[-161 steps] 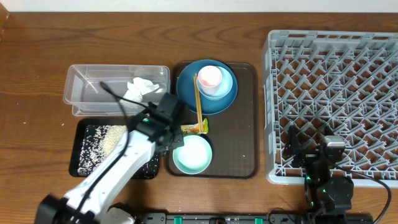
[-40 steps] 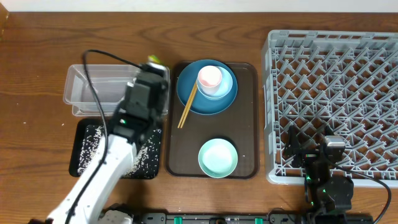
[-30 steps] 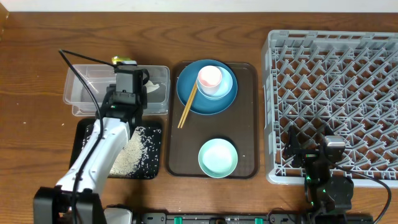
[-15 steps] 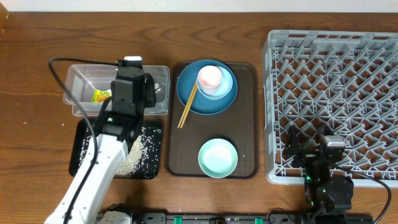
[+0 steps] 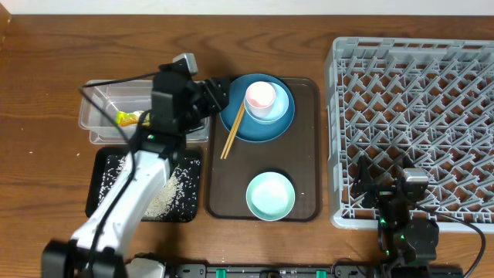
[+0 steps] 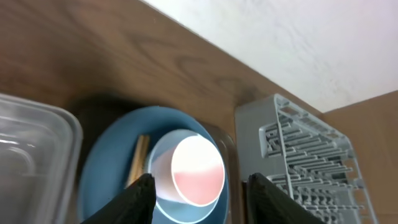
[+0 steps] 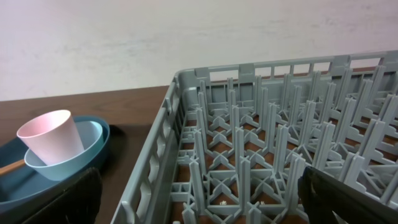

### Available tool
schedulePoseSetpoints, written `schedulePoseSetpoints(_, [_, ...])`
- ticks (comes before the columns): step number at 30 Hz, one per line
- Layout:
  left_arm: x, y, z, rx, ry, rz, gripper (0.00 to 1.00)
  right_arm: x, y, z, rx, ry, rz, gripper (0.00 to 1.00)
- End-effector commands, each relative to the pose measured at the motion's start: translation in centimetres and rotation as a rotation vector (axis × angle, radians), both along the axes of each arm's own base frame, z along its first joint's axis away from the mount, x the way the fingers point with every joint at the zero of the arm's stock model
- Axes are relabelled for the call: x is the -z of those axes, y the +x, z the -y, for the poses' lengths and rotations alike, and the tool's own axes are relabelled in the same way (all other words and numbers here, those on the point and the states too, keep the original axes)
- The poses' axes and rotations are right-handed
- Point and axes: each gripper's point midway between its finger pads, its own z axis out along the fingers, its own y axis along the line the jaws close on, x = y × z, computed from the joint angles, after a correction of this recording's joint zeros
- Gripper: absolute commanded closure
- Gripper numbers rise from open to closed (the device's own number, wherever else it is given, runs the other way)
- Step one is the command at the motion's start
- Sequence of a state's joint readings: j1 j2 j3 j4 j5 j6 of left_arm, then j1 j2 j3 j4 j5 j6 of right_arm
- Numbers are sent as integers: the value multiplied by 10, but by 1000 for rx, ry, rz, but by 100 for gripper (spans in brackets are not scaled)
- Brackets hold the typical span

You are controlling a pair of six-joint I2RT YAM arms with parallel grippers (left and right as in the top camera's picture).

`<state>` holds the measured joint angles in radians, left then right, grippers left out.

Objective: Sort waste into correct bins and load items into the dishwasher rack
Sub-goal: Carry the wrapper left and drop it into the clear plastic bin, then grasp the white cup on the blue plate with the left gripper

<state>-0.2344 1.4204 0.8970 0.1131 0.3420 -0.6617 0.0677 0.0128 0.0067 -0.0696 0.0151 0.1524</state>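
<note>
My left gripper [image 5: 214,99] is open and empty at the left rim of the dark blue plate [image 5: 239,116]. In its wrist view the fingers [image 6: 205,200] frame the small pink cup [image 6: 193,171], which stands in the light blue bowl [image 6: 163,190] on the plate. Wooden chopsticks [image 5: 233,131] lean off the plate. The yellow-green wrapper [image 5: 125,119] lies in the clear tub [image 5: 96,93]. Rice [image 5: 158,193] lies in the black tray [image 5: 100,193]. The mint bowl [image 5: 270,194] sits on the brown tray. My right gripper [image 5: 378,185] is open over the front left of the rack [image 5: 417,93]. The napkin is hidden.
The brown serving tray [image 5: 297,154] lies between the bins and the grey rack. The right wrist view shows the rack's pegs [image 7: 261,143] close below the open fingers [image 7: 208,205], with the pink cup [image 7: 50,137] to the left.
My left gripper carried the wrapper to the clear tub and let it go there. It then swung right to the blue plate's rim. The right arm has not moved.
</note>
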Motion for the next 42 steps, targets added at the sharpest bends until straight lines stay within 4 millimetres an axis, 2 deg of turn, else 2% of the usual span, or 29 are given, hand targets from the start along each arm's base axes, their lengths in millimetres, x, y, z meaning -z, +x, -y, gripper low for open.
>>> schedulePoseSetpoints(1, [9, 3, 29, 53, -67, -45, 49, 1, 0, -2, -7, 3, -3, 1])
schedulePoseSetpoints(6, [29, 12, 54, 73, -42, -38, 49, 1, 0, -2, -7, 3, -3, 1])
schedulePoseSetpoints(14, [60, 22, 59, -13, 50, -44, 49, 1, 0, -2, -7, 3, -3, 1])
schedulePoseSetpoints(19, [65, 27, 51, -64, 94, -34, 49, 1, 0, -2, -7, 3, -3, 1])
schedulePoseSetpoints(27, [82, 30, 53, -61, 102, -52, 49, 1, 0, -2, -7, 3, -2, 1])
schedulePoseSetpoints(31, [82, 34, 56, -61, 94, -35, 49, 1, 0, -2, -7, 3, -2, 1])
schedulePoseSetpoints(34, [83, 34, 55, -61, 95, -38, 53, 1, 0, -2, -7, 3, -3, 1])
schedulePoseSetpoints(42, [96, 24, 66, -31, 117, -78, 55, 1, 0, -2, -7, 3, -3, 1])
